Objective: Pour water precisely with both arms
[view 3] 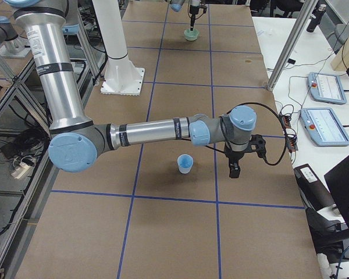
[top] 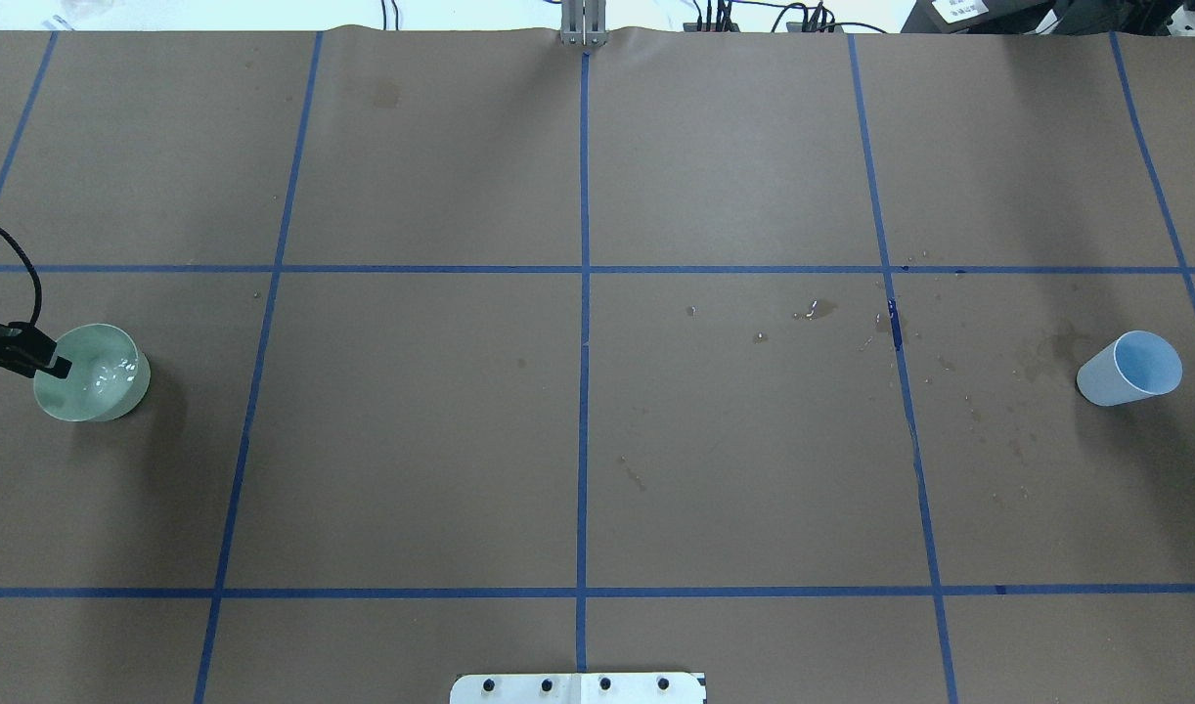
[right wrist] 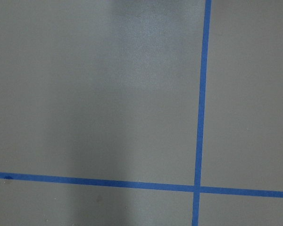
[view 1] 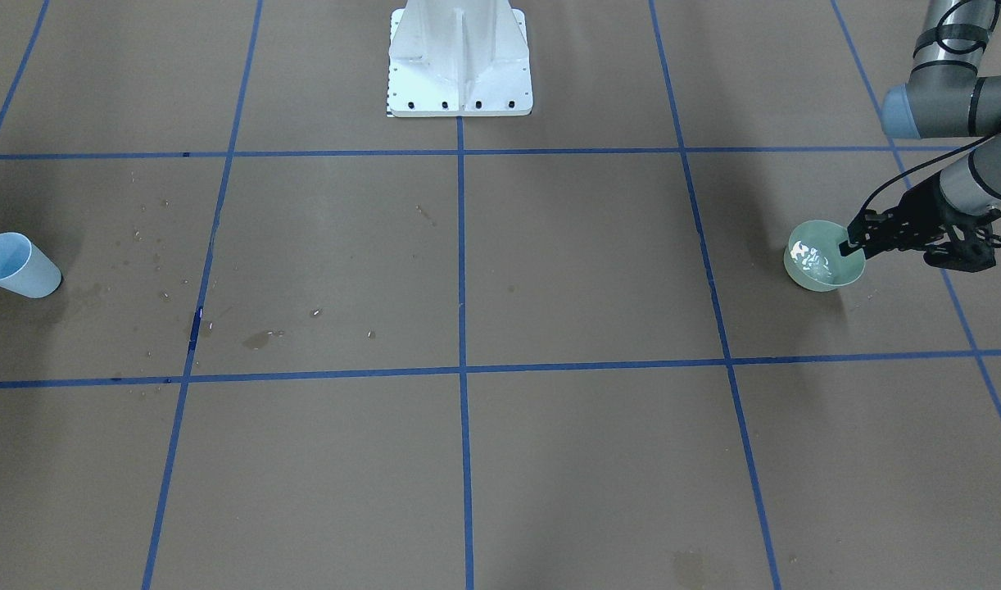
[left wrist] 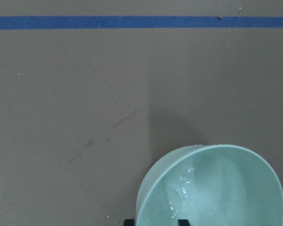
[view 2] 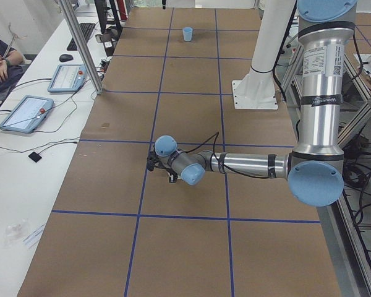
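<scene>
A pale green bowl (view 1: pixel 820 281) stands on the brown table at my left end; it also shows in the overhead view (top: pixel 89 381) and the left wrist view (left wrist: pixel 226 188). The water (left wrist: pixel 184 186) in it shows as faint glints. My left gripper (view 1: pixel 855 240) (top: pixel 58 367) is at the bowl's rim, one finger inside and one outside, and is opening. A light blue cup (top: pixel 1130 369) (view 3: pixel 185 164) stands upright at the other end. My right gripper (view 3: pixel 234 168) points down beside the cup, apart from it; I cannot tell whether it is open.
The white pedestal base (view 1: pixel 459 65) is at the table's middle on the robot's side. Dark wet stains and droplets (top: pixel 820 311) lie between the centre and the cup. Blue tape lines (top: pixel 584 293) grid the table. Operator tablets (view 3: pixel 324 87) lie on a side bench.
</scene>
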`<control>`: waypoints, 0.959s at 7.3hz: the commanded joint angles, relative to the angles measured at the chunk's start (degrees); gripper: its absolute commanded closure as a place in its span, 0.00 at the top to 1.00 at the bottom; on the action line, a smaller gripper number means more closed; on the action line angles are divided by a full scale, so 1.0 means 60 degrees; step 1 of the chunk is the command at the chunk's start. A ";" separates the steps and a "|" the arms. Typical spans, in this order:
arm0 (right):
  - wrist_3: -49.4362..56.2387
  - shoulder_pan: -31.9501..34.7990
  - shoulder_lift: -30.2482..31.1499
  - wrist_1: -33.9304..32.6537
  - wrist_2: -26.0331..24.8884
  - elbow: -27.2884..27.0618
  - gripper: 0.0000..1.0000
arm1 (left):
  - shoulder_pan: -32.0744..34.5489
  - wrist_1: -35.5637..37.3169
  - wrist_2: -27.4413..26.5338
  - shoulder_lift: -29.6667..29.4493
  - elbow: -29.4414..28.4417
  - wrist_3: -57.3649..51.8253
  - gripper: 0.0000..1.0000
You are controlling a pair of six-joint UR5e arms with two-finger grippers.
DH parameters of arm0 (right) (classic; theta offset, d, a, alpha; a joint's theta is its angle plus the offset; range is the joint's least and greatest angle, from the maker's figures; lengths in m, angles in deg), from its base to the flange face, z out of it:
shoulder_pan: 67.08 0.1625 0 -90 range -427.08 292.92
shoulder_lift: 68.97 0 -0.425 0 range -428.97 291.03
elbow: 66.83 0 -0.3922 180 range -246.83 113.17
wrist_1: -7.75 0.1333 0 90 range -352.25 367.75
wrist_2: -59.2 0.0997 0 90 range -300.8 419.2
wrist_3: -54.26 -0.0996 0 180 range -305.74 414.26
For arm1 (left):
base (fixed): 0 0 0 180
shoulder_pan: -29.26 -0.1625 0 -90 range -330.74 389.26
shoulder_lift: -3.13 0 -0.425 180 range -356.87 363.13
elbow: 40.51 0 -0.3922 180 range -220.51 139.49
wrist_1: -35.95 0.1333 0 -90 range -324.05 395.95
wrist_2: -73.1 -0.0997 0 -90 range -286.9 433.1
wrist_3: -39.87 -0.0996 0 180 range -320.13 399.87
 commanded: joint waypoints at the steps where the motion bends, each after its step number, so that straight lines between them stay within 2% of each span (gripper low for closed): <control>1: 0.0000 0.0000 0.0000 0.0000 -0.0002 0.0017 0.99 | -0.0003 -0.0118 -0.0111 0.0079 -0.0002 -0.0030 1.00; 4: 0.0030 0.0000 0.0029 -0.0073 0.0013 0.0003 0.99 | 0.0098 -0.0002 -0.0638 -0.0067 0.0172 -0.0015 1.00; 7: 0.0030 -0.0059 0.0189 -0.0381 -0.0046 0.0003 0.99 | 0.0463 0.1193 -0.1237 -0.0431 0.0377 -0.0742 1.00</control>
